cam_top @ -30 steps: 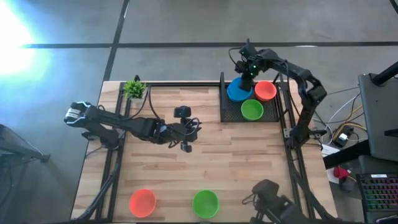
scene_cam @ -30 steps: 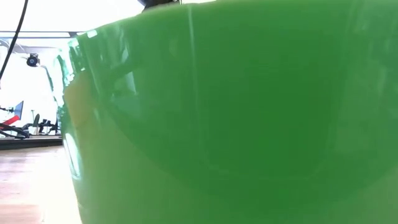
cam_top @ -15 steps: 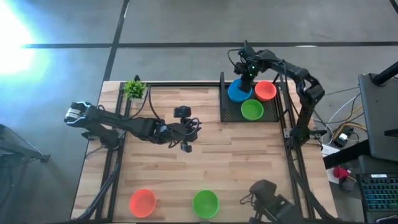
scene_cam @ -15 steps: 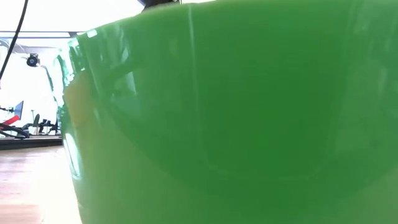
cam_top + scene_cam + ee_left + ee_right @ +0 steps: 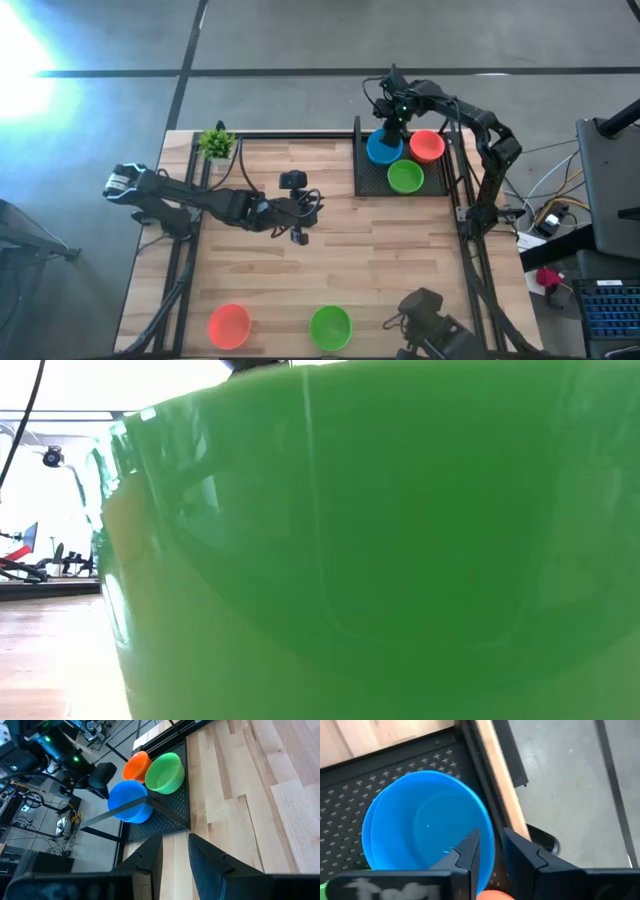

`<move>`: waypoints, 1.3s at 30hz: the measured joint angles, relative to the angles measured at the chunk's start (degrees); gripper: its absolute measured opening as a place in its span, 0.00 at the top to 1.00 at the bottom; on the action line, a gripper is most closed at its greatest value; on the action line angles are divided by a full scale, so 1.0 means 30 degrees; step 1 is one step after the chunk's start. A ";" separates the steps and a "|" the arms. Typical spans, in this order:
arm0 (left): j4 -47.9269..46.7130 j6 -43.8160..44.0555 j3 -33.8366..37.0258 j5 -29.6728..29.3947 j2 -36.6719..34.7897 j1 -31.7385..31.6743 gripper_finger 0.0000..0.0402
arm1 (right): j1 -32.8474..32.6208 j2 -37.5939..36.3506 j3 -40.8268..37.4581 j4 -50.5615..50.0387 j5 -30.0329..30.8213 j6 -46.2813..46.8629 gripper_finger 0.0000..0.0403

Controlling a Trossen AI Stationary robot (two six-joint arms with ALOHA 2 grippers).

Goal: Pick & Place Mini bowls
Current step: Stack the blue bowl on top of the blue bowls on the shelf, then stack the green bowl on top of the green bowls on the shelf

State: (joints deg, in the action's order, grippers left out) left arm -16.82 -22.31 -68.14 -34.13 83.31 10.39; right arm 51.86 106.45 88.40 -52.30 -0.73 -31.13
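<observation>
I work at a light wooden table (image 5: 330,270) on a grey concrete floor, with a black perforated tray (image 5: 372,178) at its far right corner and a small potted plant (image 5: 215,142) at far left. Five bowl positions noted: blue stack (image 5: 381,148), one orange (image 5: 427,145) and one green (image 5: 405,177) in the tray; one orange (image 5: 229,325) and one green (image 5: 331,326) at the near edge. My right gripper (image 5: 490,851) sits over the blue stack's rim, fingers narrowly parted, gripping nothing; my left gripper (image 5: 175,851) rests mid-table, likewise parted and empty.
</observation>
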 joint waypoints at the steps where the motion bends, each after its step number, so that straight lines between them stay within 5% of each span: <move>1: 0.0000 0.0000 0.0000 0.0000 0.0000 -0.0010 0.77 | 0.0000 -0.0039 0.0219 -0.0173 0.0187 0.0191 0.80; 12: 0.0000 0.0022 0.0000 -0.0007 0.0000 -0.0007 0.77 | 0.0007 -0.0520 0.0929 -0.0620 0.0810 0.0807 0.97; 39: -0.0437 0.0197 0.0000 -0.0243 0.0000 -0.0007 0.77 | 0.0007 -0.0498 -0.2172 0.2379 0.0798 0.1100 0.98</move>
State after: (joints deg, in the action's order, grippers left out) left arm -18.13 -21.71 -68.14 -34.86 83.31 10.37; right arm 51.88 104.96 81.88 -45.16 1.66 -27.83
